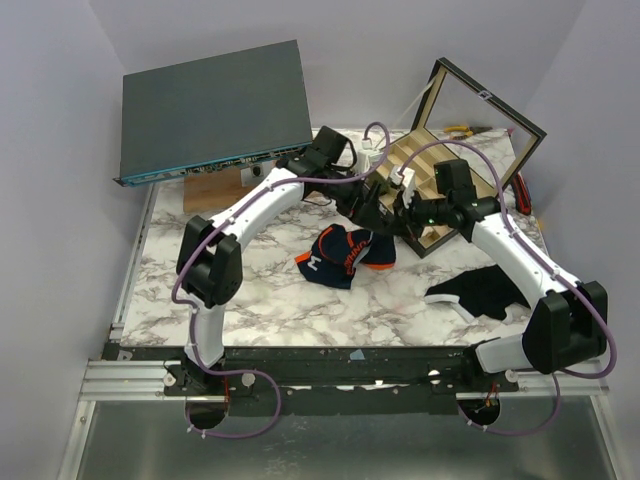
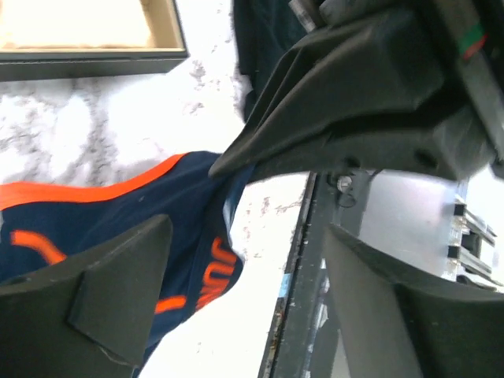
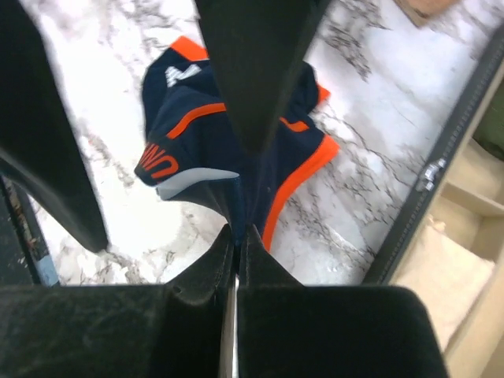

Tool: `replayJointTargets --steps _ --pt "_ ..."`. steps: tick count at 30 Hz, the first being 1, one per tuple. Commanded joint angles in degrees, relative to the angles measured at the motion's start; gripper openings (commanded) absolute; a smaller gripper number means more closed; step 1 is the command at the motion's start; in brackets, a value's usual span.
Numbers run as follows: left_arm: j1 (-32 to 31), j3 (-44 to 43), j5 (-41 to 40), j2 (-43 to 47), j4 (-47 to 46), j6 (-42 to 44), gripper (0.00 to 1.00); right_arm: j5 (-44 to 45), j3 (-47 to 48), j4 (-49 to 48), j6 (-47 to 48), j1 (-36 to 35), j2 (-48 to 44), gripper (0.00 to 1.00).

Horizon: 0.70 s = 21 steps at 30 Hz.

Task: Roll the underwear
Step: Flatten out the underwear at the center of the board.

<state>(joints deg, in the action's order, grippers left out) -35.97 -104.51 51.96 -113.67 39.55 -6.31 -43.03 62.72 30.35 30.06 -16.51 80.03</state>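
Note:
The underwear (image 1: 345, 255) is a navy garment with orange trim, bunched in the middle of the marble table. In the right wrist view my right gripper (image 3: 239, 232) is shut on a navy fold of the underwear (image 3: 205, 134), which hangs stretched from the fingertips down to the table. In the top view the right gripper (image 1: 388, 222) sits just above the garment's far right edge. Close beside it, my left gripper (image 1: 365, 207) is open. In the left wrist view the left gripper (image 2: 244, 307) holds nothing, and the underwear (image 2: 102, 228) lies below its left finger.
A wooden compartment box (image 1: 440, 175) with a raised lid stands at the back right. A black cloth with a white edge (image 1: 485, 290) lies front right. A dark grey flat case (image 1: 215, 110) leans on a wooden block (image 1: 215, 190) at the back left.

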Motion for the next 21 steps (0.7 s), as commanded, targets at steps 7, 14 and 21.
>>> replayJointTargets --steps 7,14,21 --pt "5.2 16.6 -13.9 16.8 -5.6 9.8 0.99 16.5 1.3 -6.9 -18.4 3.5 5.6 0.01" --pt "-1.3 31.6 -22.3 23.5 -9.2 20.6 0.96 17.5 6.0 -6.1 -21.9 5.4 13.4 0.01" --pt "-15.0 36.7 -35.0 20.8 -11.6 29.8 0.88 16.6 7.2 -5.3 -21.4 6.3 15.9 0.01"
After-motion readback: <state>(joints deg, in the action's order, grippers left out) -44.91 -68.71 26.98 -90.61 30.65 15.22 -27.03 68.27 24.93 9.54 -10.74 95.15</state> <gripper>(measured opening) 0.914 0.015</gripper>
